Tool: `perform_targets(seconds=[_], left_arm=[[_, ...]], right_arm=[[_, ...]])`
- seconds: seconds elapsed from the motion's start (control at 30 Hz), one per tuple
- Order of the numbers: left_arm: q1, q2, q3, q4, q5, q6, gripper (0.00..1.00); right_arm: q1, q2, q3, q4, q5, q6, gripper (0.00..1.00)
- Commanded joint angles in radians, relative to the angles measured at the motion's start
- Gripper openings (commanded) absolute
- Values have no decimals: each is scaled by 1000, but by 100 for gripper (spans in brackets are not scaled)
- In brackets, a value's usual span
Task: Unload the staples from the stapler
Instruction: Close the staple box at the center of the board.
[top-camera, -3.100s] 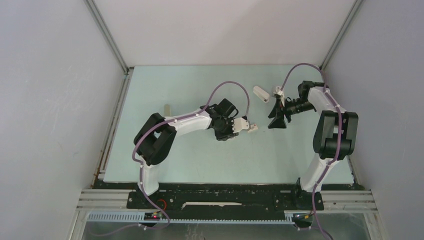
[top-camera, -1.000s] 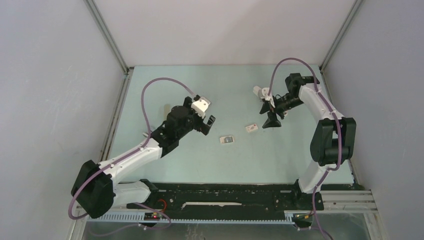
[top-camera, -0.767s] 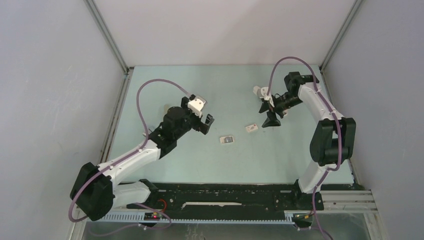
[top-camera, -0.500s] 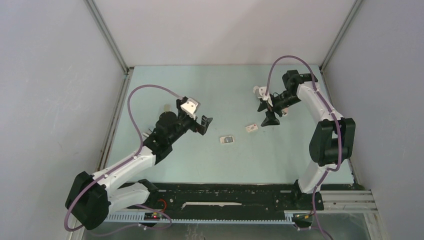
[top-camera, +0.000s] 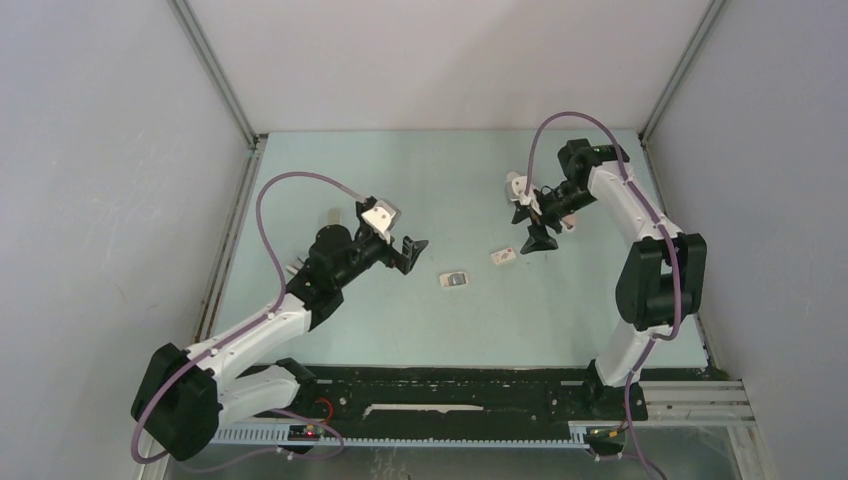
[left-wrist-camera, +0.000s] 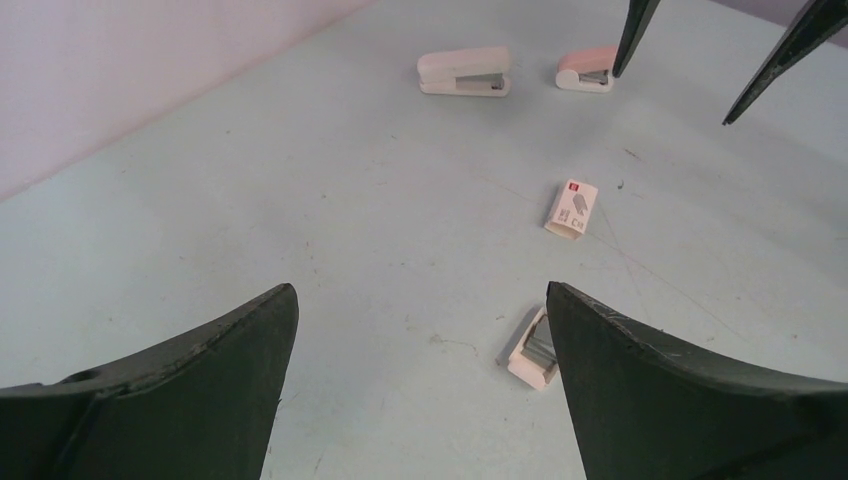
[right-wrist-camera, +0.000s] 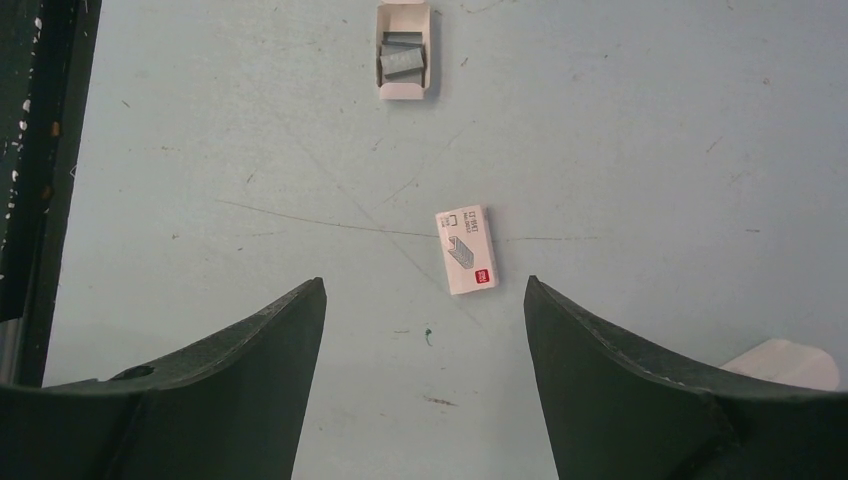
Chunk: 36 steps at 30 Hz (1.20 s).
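A white stapler (left-wrist-camera: 463, 72) and a pink stapler (left-wrist-camera: 588, 70) lie side by side at the far right of the table; from above I see the white stapler (top-camera: 516, 185) partly behind my right arm. Grey staples (right-wrist-camera: 403, 60) lie in a small open white tray (top-camera: 455, 280), also visible as staples (left-wrist-camera: 541, 340) beside my left finger. My left gripper (top-camera: 412, 252) (left-wrist-camera: 420, 290) hangs open and empty, left of the tray. My right gripper (top-camera: 530, 228) (right-wrist-camera: 425, 282) is open and empty over bare table, close to the staplers; a white stapler end (right-wrist-camera: 785, 362) shows beside its right finger.
A small white box with a red mark (top-camera: 504, 256) (right-wrist-camera: 465, 250) (left-wrist-camera: 573, 208) lies between the tray and the right gripper. A pale beige object (top-camera: 333, 213) stands near the left arm's wrist. Grey walls close in the table on three sides.
Since three seconds ago the left gripper has risen, leaving the staple tray on the table. In the last second the right gripper drifted slightly left toward the white stapler.
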Motion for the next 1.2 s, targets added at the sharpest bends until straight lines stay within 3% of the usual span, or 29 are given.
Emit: perform_targets(seconds=[0.0,0.27,0.57,1.17], left_arm=[[6,-12,-31,45,41,46,100],[6,37,-54,78,98,75,100],[6,121,-56,60,178,205,100],[-28,325,-2,105,225,217,99]], right_arm=[[16,15,41,-18,28,-47,82],[24,47,56,-20,56,-89,83],[25,79,52,-30,99,-163,84],[24,113,41,-18,94,-172,85]])
